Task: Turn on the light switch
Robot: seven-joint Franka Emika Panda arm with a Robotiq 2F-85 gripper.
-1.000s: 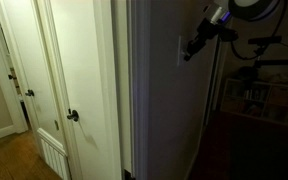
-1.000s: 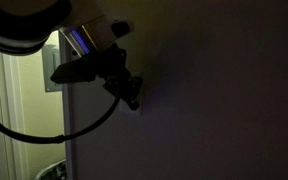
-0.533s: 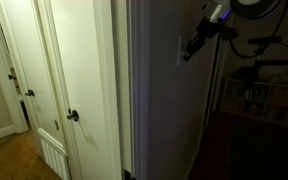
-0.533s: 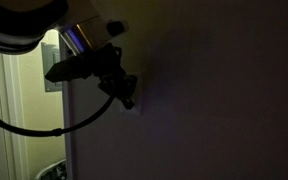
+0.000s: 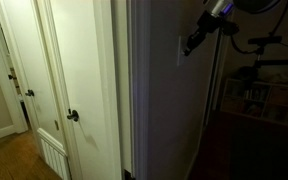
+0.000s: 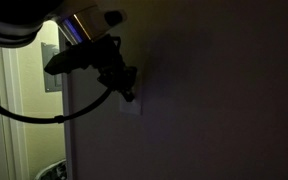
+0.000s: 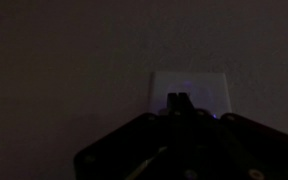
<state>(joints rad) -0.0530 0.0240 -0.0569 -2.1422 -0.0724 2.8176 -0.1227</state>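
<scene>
The room is dark. The light switch [image 7: 189, 88] is a pale upright plate on the dark wall; it also shows in both exterior views [image 5: 180, 50] [image 6: 134, 104]. My gripper [image 7: 179, 101] points straight at the plate, its fingers together in one narrow tip that is at or touching the plate's lower middle. In the exterior views the gripper [image 5: 189, 43] [image 6: 129, 91] is pressed up to the wall at the plate. The rocker itself is hidden behind the fingertips.
A lit hallway with white doors [image 5: 79, 80] and a dark round door knob [image 5: 72, 116] lies past the wall's corner. A pale rectangle [image 6: 52, 68] sits by the door frame. Dim shelves and a stand [image 5: 259, 85] are behind the arm.
The gripper has slid a little upward along the wall at the switch plate, and the arm has risen with it. The room stays dark.
</scene>
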